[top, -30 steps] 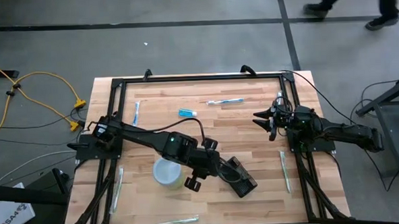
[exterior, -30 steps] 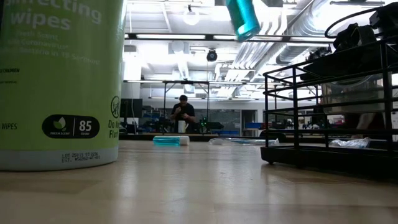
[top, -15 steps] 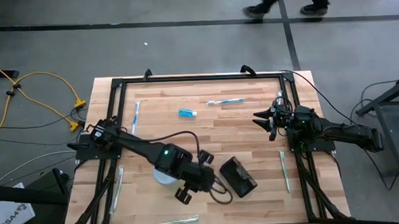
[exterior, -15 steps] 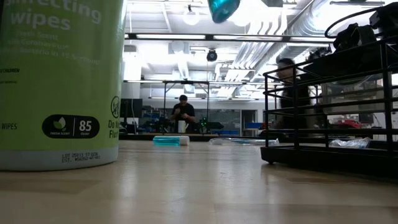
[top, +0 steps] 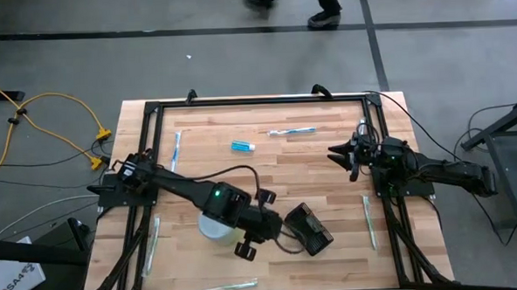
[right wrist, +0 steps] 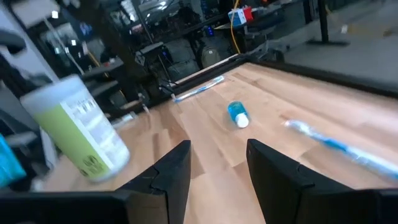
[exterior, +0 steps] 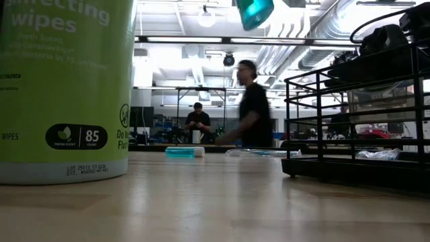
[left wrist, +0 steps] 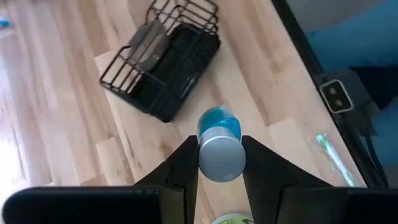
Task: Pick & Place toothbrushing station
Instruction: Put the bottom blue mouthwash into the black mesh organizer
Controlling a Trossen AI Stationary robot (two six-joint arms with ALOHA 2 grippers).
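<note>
The toothbrushing station (top: 308, 229) is a black wire-sided holder lying on the table's near right middle; it also shows in the left wrist view (left wrist: 163, 62). My left gripper (top: 278, 225) hovers just left of it, shut on a small blue bottle with a grey cap (left wrist: 219, 146). The bottle's blue end shows high in the low view (exterior: 254, 10). My right gripper (top: 340, 154) waits open and empty over the table's right side (right wrist: 217, 168). My left gripper pinches the blue bottle between its two fingers (left wrist: 189, 163) at the grey cap end (left wrist: 221, 163). The fingers point down at the table and lie along the bottle. The bottle is lifted clear, cap toward the wrist, blue body (left wrist: 219, 123) pointing down.
A green wipes canister with a pale lid (top: 214, 224) stands under my left arm, close to the holder. A second blue tube (top: 242, 146) and several toothbrushes, such as one (top: 291, 131), lie about the table. A black frame (top: 257, 100) rims it. A person (exterior: 252, 107) walks beyond the far edge.
My left gripper, keeping the blue bottle, has pulled back from the holder toward the table's near left, then swung back right toward it. The holder has stayed where it was. A person has walked past beyond the far edge.
</note>
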